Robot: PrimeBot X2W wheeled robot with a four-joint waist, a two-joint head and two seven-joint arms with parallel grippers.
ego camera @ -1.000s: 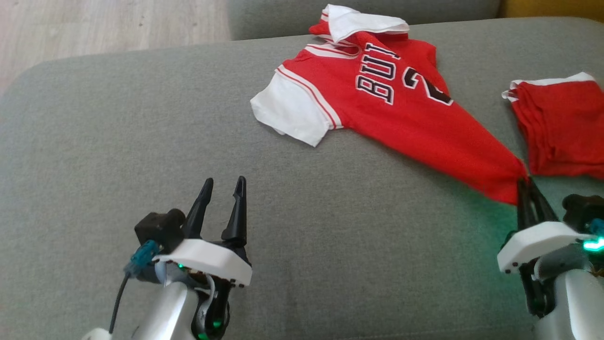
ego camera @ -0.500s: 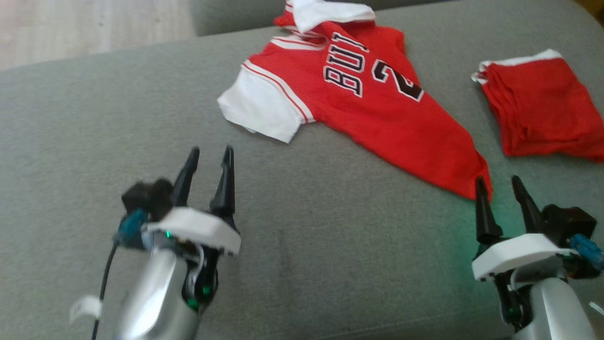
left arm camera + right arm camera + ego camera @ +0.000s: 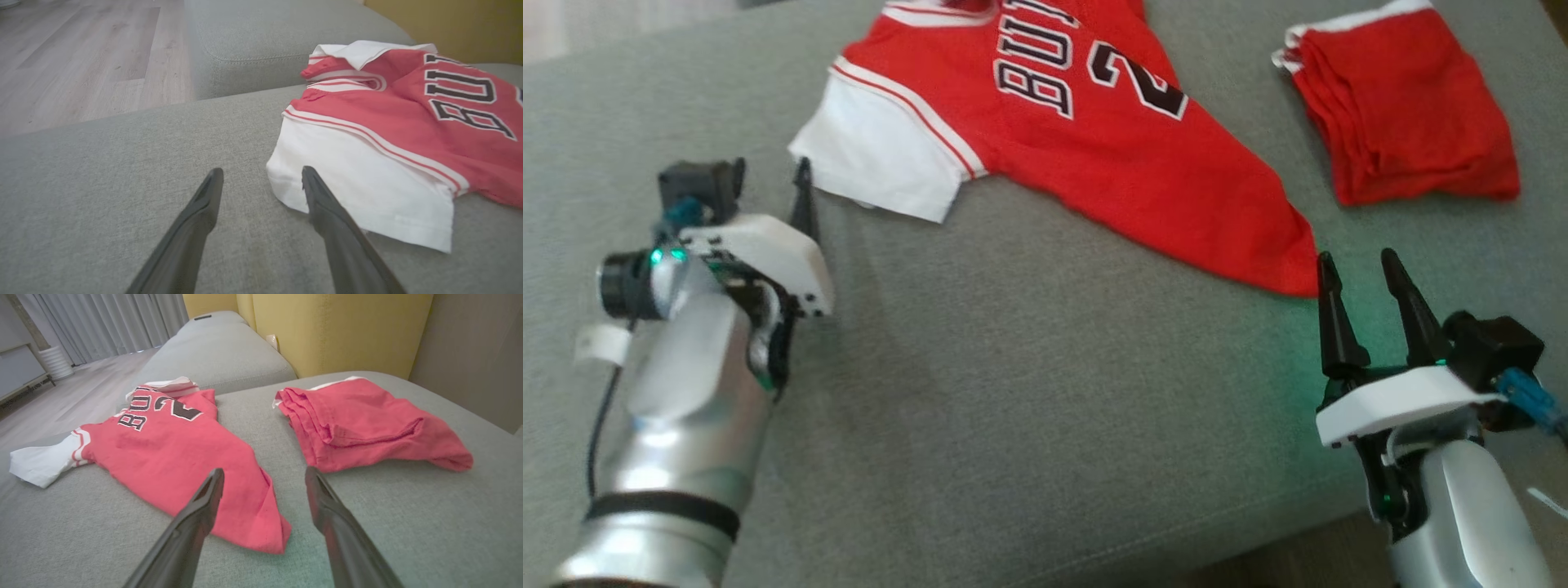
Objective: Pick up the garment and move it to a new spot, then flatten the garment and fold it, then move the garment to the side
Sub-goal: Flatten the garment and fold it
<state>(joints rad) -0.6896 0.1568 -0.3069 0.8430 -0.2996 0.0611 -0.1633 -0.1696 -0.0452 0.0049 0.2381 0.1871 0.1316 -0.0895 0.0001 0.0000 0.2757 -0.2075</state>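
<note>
R. gripper (image 3: 1357,257): jaws noted apart, empty, just short of hem corner (image 3: 1282,261) of red-and-white soft knit jersey (image 3: 1143,155), laid crumpled on grey fabric sofa cushion (image 3: 1013,367). L. gripper (image 3: 262,171): jaws apart, beside jersey's white sleeve (image 3: 882,163). Fabric judged light, limp, non-slip. Hold advised at sleeve and hem corner. Folded red cloth pile (image 3: 1405,122) noted beyond jersey.

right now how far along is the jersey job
Moving looks done: the red jersey lies on the cushion, held by neither gripper. In hand: flattening, open left gripper at the white sleeve, open right gripper by the rumpled hem. Folding and setting aside remain.
</note>
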